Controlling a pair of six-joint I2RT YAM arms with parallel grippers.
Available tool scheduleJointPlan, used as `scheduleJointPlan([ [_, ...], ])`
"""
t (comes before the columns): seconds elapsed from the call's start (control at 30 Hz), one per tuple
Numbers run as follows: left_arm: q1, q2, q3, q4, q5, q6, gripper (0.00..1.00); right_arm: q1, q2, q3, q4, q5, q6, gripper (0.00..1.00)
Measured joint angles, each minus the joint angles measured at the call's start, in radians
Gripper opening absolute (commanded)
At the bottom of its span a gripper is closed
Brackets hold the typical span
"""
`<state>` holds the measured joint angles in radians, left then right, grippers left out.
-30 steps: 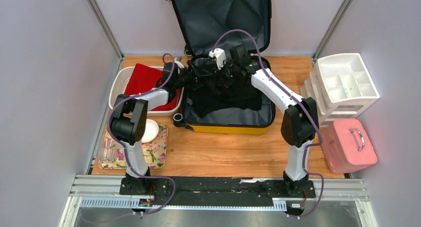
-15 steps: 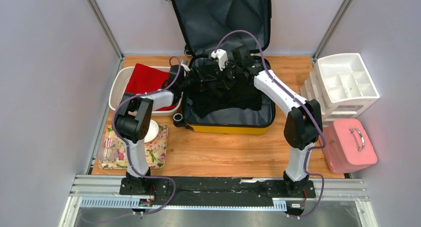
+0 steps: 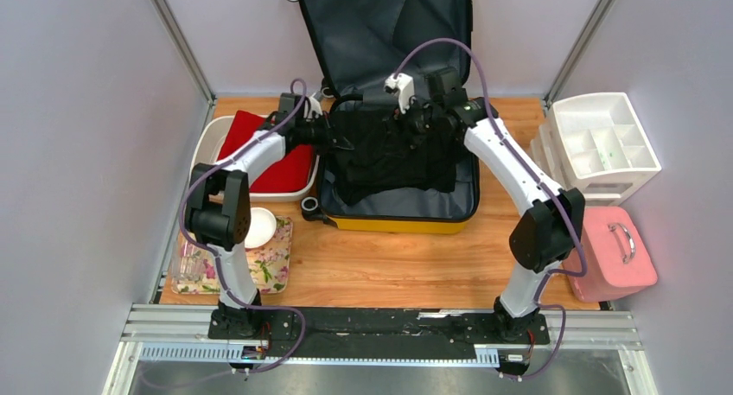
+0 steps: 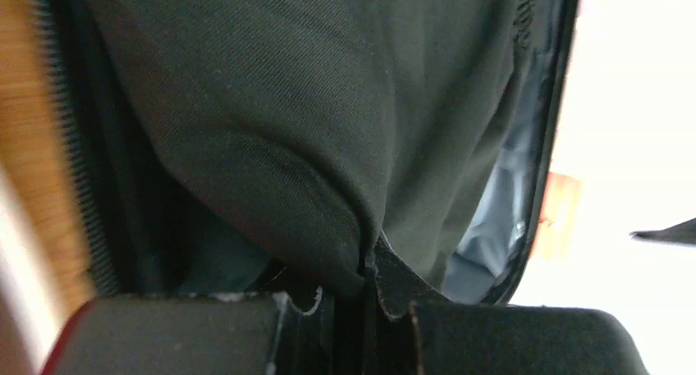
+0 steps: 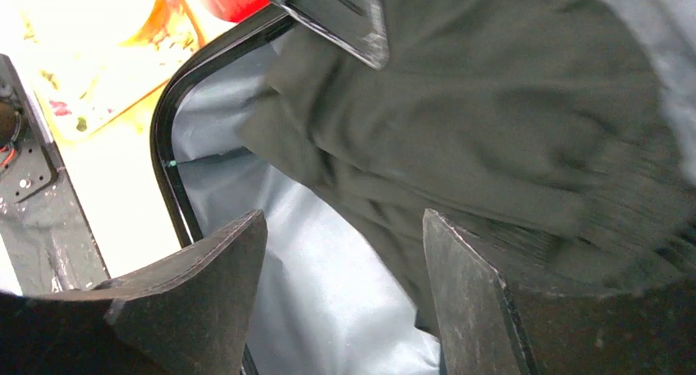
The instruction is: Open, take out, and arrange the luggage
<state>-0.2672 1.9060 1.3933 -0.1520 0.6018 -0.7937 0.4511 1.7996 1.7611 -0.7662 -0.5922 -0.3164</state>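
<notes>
Left wrist view: left hand [image 4: 365, 297] clamped on black garment [image 4: 271, 121].

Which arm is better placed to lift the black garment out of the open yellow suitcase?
Left. The left gripper is shut on a fold of the black garment at the left edge of the yellow hard-shell suitcase. The right gripper hangs open above the cloth, empty.

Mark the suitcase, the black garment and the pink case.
suitcase [image 3: 406, 225]: top external view, yellow near wall.
black garment [image 3: 393, 160]: top external view, middle of the cloth.
pink case [image 3: 598, 261]: top external view, lid beside the handle.
</notes>
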Motion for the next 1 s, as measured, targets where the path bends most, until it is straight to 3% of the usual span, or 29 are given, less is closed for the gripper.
scheduleJointPlan([
  [0.23, 0.095, -0.072, 0.145, -0.434, 0.018, 0.428, 0.00, -0.078, -0.040, 0.014, 0.000, 0.007, 0.029, 0.75],
  [0.47, 0.281, -0.125, 0.243, -0.730, 0.068, 0.698, 0.00, -0.092, -0.039, 0.003, -0.002, 0.030, 0.031, 0.75],
  [0.7, 0.494, -0.067, 0.373, -0.838, 0.114, 0.846, 0.00, -0.095, 0.048, 0.000, 0.000, 0.096, 0.036, 0.73],
  [1.0, 0.603, 0.063, 0.449, -0.891, 0.127, 1.025, 0.00, -0.127, 0.154, 0.001, -0.020, 0.126, 0.063, 0.72],
])
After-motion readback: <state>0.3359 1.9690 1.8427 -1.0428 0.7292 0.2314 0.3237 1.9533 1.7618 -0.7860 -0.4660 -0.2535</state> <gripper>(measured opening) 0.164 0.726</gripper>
